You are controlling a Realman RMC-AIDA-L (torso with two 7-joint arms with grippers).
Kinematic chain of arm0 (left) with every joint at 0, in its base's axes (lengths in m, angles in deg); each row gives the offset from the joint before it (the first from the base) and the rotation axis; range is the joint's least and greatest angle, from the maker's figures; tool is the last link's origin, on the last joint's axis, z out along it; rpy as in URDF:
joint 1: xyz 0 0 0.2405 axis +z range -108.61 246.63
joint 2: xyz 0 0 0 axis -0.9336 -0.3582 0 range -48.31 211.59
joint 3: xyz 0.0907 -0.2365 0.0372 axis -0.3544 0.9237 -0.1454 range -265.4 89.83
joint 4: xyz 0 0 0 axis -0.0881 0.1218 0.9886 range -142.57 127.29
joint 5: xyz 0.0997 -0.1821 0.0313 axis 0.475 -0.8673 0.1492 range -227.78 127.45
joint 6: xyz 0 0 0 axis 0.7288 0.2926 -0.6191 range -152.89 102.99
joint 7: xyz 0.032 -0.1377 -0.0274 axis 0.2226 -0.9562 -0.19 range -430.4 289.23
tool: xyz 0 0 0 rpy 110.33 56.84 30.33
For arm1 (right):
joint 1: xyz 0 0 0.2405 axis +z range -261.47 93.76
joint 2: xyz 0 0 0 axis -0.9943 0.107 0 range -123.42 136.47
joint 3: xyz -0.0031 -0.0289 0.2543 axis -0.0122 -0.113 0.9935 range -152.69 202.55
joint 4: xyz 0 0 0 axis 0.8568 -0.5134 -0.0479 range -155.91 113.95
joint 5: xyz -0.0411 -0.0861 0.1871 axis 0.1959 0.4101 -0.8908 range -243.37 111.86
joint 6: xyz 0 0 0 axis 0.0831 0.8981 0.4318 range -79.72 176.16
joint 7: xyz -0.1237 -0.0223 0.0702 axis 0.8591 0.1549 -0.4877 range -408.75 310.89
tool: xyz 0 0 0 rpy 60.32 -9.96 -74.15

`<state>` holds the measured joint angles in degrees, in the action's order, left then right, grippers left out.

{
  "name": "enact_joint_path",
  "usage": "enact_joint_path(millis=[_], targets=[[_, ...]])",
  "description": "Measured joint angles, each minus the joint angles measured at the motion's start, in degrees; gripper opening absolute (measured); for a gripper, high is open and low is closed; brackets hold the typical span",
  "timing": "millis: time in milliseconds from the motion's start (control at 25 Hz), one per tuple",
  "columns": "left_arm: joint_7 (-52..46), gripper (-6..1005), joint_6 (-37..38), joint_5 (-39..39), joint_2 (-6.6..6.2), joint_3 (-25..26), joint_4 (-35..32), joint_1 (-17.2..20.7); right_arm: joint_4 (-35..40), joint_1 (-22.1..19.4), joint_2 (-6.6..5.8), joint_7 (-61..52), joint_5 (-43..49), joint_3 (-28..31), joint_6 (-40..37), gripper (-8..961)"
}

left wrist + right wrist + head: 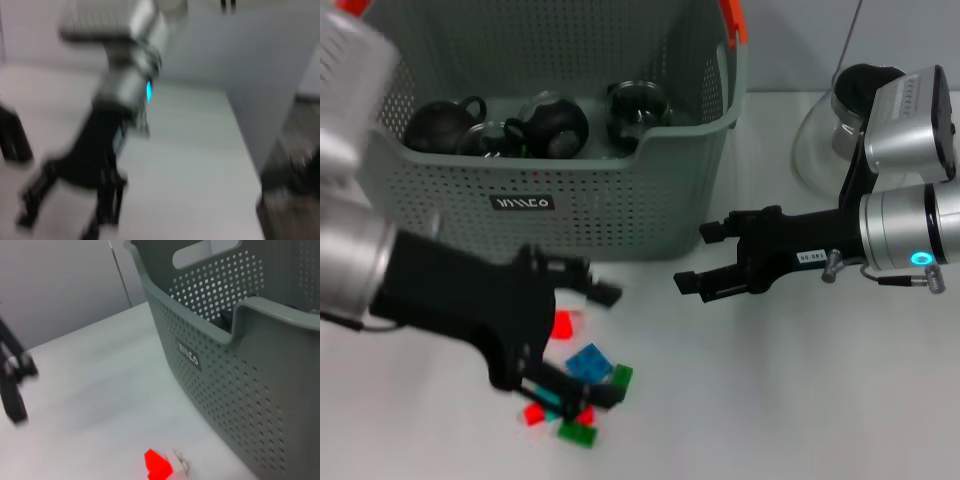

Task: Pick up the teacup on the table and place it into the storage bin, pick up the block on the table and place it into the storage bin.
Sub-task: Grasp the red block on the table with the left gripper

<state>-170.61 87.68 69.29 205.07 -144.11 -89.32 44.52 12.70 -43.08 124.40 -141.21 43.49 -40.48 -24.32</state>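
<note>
The grey-green perforated storage bin stands at the back of the white table and fills the right part of the right wrist view. Inside it a glass teacup rests beside two dark teapots. Several small blocks lie in front of the bin, among them a blue block, a red one and a green one. My left gripper is open, its fingers high above the blocks. My right gripper hovers open and empty off the bin's front right corner. A red block also shows on the table.
A glass carafe with a black handle stands at the back right, behind my right arm. The table's edge and a dark floor lie beyond my right arm in the left wrist view.
</note>
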Motion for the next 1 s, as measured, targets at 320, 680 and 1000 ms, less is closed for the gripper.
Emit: enact_joint_path(millis=[320, 680, 1000], targets=[[2.1, 950, -10.0, 13.5, 0.70, -7.1, 3.3, -0.9, -0.3, -0.1, -0.01, 0.6, 0.0, 0.1, 0.3, 946], [3.2, 948, -22.8, 22.4, 0.69, -10.3, 9.2, -2.5, -0.3, -0.9, 0.47, 1.3, -0.1, 0.2, 1.0, 946], [1.6, 947, -25.3, 28.3, 0.79, -12.6, 8.9, -3.9, -0.1, -0.9, 0.34, 1.3, -0.3, 0.3, 1.2, 946]])
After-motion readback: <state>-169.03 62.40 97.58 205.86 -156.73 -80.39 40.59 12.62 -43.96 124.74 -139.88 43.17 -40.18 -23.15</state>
